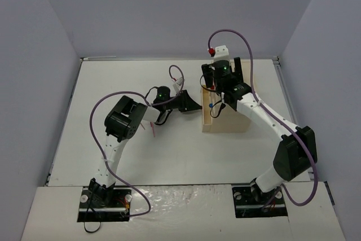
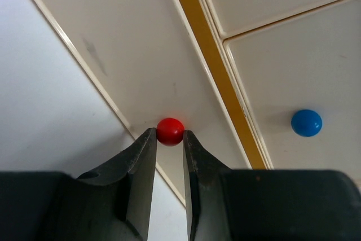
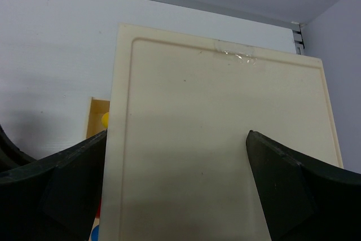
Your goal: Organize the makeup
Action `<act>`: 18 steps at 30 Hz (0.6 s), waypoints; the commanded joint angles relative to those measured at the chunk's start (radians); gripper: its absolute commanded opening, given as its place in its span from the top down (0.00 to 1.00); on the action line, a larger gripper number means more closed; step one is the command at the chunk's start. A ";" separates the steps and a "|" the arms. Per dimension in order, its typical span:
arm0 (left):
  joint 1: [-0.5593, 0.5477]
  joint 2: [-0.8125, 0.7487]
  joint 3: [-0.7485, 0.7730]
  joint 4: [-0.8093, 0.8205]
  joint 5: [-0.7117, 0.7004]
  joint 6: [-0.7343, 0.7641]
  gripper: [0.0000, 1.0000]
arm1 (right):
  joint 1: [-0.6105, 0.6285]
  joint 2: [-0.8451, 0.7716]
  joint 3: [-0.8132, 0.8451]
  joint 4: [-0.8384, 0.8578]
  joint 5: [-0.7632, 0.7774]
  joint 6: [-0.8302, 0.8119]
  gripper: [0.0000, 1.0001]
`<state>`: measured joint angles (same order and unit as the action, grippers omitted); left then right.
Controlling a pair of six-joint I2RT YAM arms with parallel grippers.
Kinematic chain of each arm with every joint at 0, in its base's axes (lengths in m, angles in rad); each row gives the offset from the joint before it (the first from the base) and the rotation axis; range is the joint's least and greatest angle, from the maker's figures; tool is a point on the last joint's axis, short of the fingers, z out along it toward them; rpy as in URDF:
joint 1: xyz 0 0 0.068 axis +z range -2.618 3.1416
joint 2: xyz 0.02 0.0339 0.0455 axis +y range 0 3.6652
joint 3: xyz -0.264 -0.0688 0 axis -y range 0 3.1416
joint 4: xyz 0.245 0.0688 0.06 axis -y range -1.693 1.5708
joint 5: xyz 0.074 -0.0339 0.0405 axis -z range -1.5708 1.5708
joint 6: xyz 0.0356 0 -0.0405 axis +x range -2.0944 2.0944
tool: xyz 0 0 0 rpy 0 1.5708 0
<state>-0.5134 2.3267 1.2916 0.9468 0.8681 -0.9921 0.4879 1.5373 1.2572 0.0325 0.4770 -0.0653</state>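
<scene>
The left tool [image 2: 168,135] is narrowed down and pinches the red knob [image 2: 170,130] at its fingertips. The knob sits on a cream drawer front [image 2: 130,55] of the wooden drawer box [image 1: 225,122], with a blue knob [image 2: 306,122] on the neighbouring drawer. The right tool [image 3: 176,136] is spread wide over the box's top panel and holds nothing; whether it presses down I cannot tell. The box stands on the white table [image 1: 141,156], towards the far right.

Of the makeup, only a thin pink stick [image 1: 153,131], possibly a pencil, shows beside the left arm.

The knob looks small, round and slick, so it calls for a straight pull. The box seems light and may slide unless braced. Cosmetics should be light, hard and slippery: take cases across their short sides, and pencils at mid-length, since they roll.
</scene>
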 commanded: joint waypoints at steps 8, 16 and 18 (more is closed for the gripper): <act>0.080 -0.182 -0.089 0.020 0.019 0.095 1.00 | -0.010 0.030 0.036 -0.028 0.038 -0.001 0.01; 0.092 -0.237 -0.179 -0.026 0.014 0.158 1.00 | -0.011 0.015 0.017 -0.028 -0.026 -0.026 0.01; 0.100 -0.243 -0.186 -0.038 0.011 0.165 1.00 | -0.011 0.015 0.016 -0.028 -0.038 -0.024 0.01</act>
<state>-0.4361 2.1862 1.1121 0.8907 0.8612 -0.8870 0.4896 1.5642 1.2808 0.0283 0.4758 -0.0867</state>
